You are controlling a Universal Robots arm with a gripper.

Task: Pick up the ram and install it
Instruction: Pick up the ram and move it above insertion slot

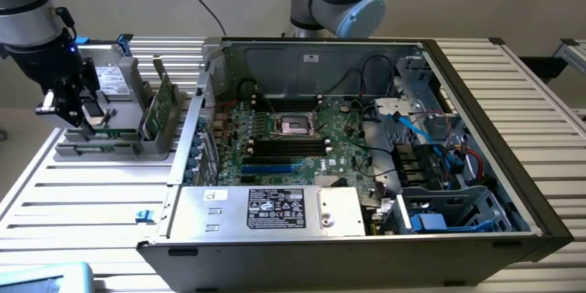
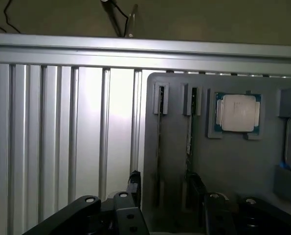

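The claw point(image 1: 84, 116) hangs wide open with nothing in it. It is low over the grey tray point(image 1: 110, 147) on the slatted table point(image 1: 82, 197), to the exterior view's left of the open computer case point(image 1: 385, 255). The ram point(image 2: 158, 147) stands on edge in a tray slot, with a second stick point(image 2: 189, 142) just beside it. In the wrist view the claw's fingers point(image 2: 134, 188) seem to sit either side of the ram without touching it, though the angle is poor. A silver processor chip point(image 2: 237, 112) lies in the tray near the second stick. The motherboard point(image 1: 344, 145) sits inside the case.
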